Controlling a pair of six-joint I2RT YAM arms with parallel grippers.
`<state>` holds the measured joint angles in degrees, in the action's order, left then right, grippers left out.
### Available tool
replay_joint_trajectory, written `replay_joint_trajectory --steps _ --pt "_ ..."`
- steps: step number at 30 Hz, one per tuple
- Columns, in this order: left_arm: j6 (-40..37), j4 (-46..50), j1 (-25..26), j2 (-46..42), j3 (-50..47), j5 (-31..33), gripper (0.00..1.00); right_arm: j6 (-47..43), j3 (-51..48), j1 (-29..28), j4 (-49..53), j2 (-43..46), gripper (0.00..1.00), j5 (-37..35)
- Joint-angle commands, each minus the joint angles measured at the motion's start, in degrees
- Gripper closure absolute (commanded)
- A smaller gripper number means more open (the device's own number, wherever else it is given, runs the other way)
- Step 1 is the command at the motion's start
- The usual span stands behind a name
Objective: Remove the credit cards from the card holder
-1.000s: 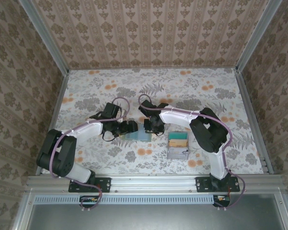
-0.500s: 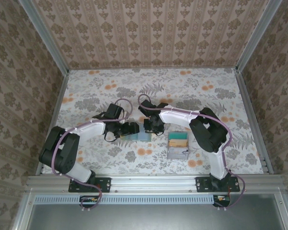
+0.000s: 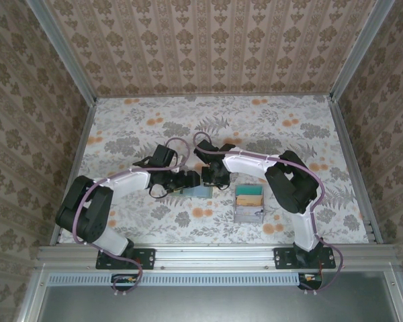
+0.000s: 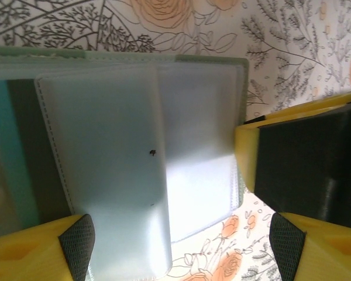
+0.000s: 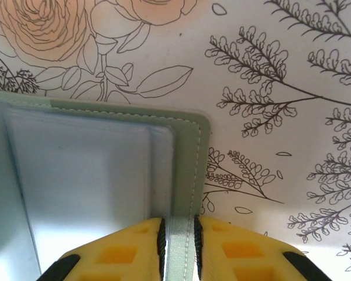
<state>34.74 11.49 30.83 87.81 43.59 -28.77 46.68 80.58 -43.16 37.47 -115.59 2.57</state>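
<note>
The grey-green card holder lies open on the floral table between both grippers. In the right wrist view my right gripper is shut on the card holder's stitched green edge, next to its blue-grey inner panel. My left gripper is open and wide, its fingertips standing on either side of the near end of the holder's clear plastic sleeves. A teal card shows under a sleeve at the far left. From above, the left gripper and right gripper nearly meet over the holder.
A grey tray with teal and tan contents sits just right of the card holder, near the right arm's elbow. The right gripper's yellow and black body crowds the right side of the left wrist view. Patterned walls enclose the table.
My left gripper has slid right along the card holder, toward the right gripper. The right gripper has kept its hold and stayed in place.
</note>
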Motion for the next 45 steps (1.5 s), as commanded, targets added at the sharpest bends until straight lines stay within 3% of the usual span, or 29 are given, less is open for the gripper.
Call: replay_joint_trajectory --steps 1,19,27,36,45 --pt "1.4 -1.7 0.2 0.2 1.7 -2.9 0.18 -0.1 0.8 -0.4 1.0 -1.0 0.76 0.1" --pt "3.7 -7.4 0.8 3.9 2.8 -6.2 0.19 5.9 -9.6 3.4 -10.3 10.8 0.75 0.3" --pt "2.4 -3.8 0.7 -0.7 3.6 -2.8 0.2 5.6 -8.4 3.5 -9.4 9.4 0.75 1.8" --pt "4.6 -8.6 0.2 0.9 3.5 -7.2 0.21 5.1 -7.7 3.4 -9.3 7.9 0.75 2.3" --pt "-0.8 4.9 -4.1 -5.6 3.5 2.7 0.2 4.3 -7.8 2.9 -8.1 6.0 0.75 3.2"
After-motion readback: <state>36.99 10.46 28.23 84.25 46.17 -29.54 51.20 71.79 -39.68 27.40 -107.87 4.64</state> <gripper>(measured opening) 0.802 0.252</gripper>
